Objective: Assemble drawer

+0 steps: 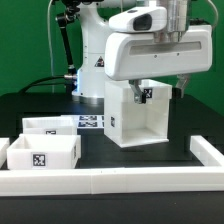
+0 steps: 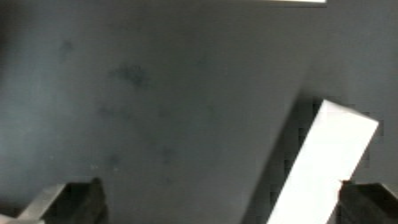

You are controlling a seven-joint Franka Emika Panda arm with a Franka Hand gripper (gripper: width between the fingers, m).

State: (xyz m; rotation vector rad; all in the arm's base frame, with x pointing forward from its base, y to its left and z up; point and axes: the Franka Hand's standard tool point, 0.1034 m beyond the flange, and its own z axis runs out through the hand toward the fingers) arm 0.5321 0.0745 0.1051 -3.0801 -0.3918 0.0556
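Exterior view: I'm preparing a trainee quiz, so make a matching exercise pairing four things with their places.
Things:
1 box shell
2 front tray
3 marker board
4 rail

Places:
A nearest the camera, running across
B standing in the middle
C exterior view's left, beside the rail
D lying flat between trays and shell

Pairs: 1-B, 2-C, 3-D, 4-A

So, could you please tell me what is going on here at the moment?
The arm's tool hangs open in front of the large box shell of the drawer. In the wrist view the white rail's end shows between its fingers, and nothing is gripped. The far tray and the near tray sit loose on the table at the exterior view's left, not yet in the shell. The white rail runs along the front.
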